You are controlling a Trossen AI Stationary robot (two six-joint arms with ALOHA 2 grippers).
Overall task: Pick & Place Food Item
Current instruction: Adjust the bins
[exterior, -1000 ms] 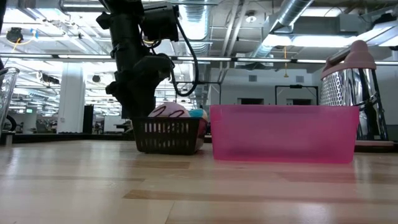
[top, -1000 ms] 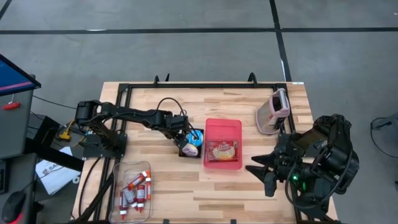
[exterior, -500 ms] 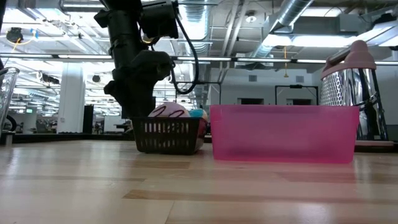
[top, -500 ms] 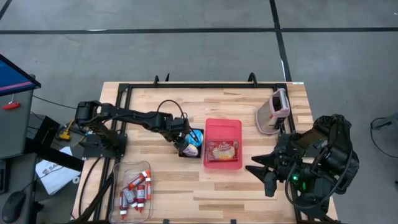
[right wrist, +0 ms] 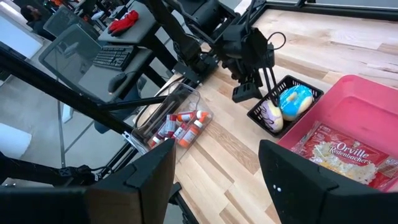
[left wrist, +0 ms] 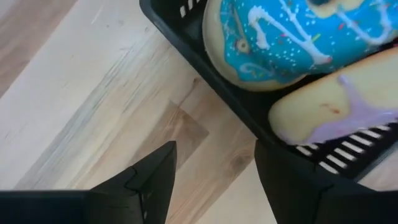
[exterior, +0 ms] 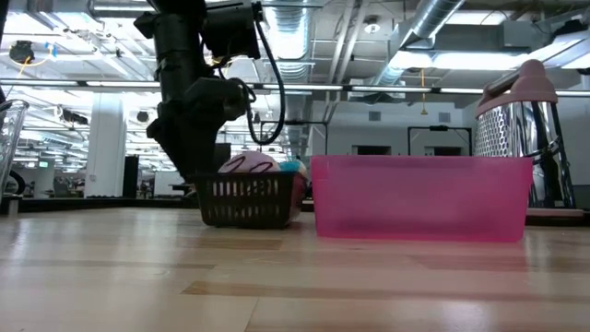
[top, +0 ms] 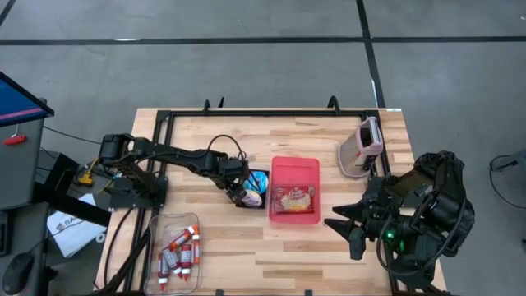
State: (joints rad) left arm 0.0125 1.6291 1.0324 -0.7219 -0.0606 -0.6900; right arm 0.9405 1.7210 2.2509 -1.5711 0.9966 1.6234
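The blue-iced doughnut (left wrist: 292, 37) lies in a small black basket (top: 251, 191) near the middle of the tabletop (top: 214, 131), touching a pale pastry with purple icing (left wrist: 339, 106). It looks light and soft, with a smooth glazed top and white sprinkles that could smear, so a gentle hold across its plain sides seems safer than pressing on the icing. At the left of the tabletop stands a clear plastic box (top: 174, 249) of small red-and-white tubes. The left gripper (left wrist: 214, 174) hangs over the basket's outer edge, pointing steeply down; its fingers stand apart and empty, one over the bare wood and one over the slotted rim. Just right of the basket is a pink plastic bin (top: 294, 191), shiny and stiff, with a flat popcorn packet (top: 294, 198) inside. Farther right stands a metal grater with a pink handle (top: 360, 146). The right gripper (top: 353, 226) waits raised near the right edge, its fingers wide apart and holding nothing.
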